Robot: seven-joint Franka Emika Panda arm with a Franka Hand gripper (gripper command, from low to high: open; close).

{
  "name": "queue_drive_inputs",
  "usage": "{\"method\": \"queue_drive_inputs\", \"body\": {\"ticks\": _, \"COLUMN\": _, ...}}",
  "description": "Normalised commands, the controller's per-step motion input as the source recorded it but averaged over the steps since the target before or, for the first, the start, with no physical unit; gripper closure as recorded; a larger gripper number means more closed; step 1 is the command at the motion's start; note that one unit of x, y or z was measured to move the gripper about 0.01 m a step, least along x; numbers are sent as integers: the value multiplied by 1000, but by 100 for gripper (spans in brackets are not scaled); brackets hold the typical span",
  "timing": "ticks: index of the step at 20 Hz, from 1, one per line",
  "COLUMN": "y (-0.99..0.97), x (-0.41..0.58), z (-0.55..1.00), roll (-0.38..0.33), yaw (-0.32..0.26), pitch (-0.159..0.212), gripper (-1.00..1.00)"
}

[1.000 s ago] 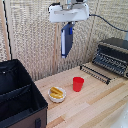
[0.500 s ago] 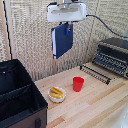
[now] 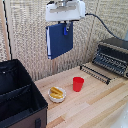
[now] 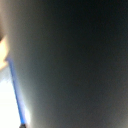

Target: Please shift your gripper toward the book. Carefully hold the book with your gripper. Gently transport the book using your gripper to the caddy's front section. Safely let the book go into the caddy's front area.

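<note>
The navy-blue book (image 3: 59,41) hangs from my gripper (image 3: 65,28) high above the wooden table. The gripper's fingers are shut on the book's upper edge, and its broad cover faces the exterior camera. The black caddy (image 3: 19,98) with inner dividers stands at the exterior view's left, below and to the left of the book. In the wrist view the book's dark cover (image 4: 75,60) fills nearly the whole picture, with a blue edge (image 4: 15,92) at one side.
A small red cup (image 3: 78,84) and a white bowl with yellow food (image 3: 56,93) sit on the wooden table (image 3: 95,107). A black toaster oven (image 3: 114,55) with its rack pulled out stands at the exterior view's right. A wicker-patterned wall is behind.
The book has turned in my gripper from edge-on to showing its broad cover. Gripper and book have shifted toward the exterior view's left, closer to the caddy.
</note>
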Motion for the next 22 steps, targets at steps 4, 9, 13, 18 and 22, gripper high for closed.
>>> {"method": "queue_drive_inputs", "body": {"ticks": 4, "y": 832, "x": -313, "z": 54, "roll": 0, "yaw": -50, "pitch": 0, "gripper": 100}}
{"method": "queue_drive_inputs", "body": {"ticks": 9, "y": 878, "x": -191, "z": 4, "roll": 0, "yaw": -59, "pitch": -10, "gripper": 100}}
{"method": "queue_drive_inputs", "body": {"ticks": 13, "y": 886, "x": -97, "z": 0, "roll": 0, "yaw": -74, "pitch": -10, "gripper": 100}}
{"method": "queue_drive_inputs", "body": {"ticks": 18, "y": 874, "x": -27, "z": 0, "roll": 0, "yaw": -93, "pitch": 0, "gripper": 100}}
{"method": "queue_drive_inputs", "body": {"ticks": 22, "y": 882, "x": -61, "z": 0, "roll": 0, "yaw": -82, "pitch": 0, "gripper": 100}}
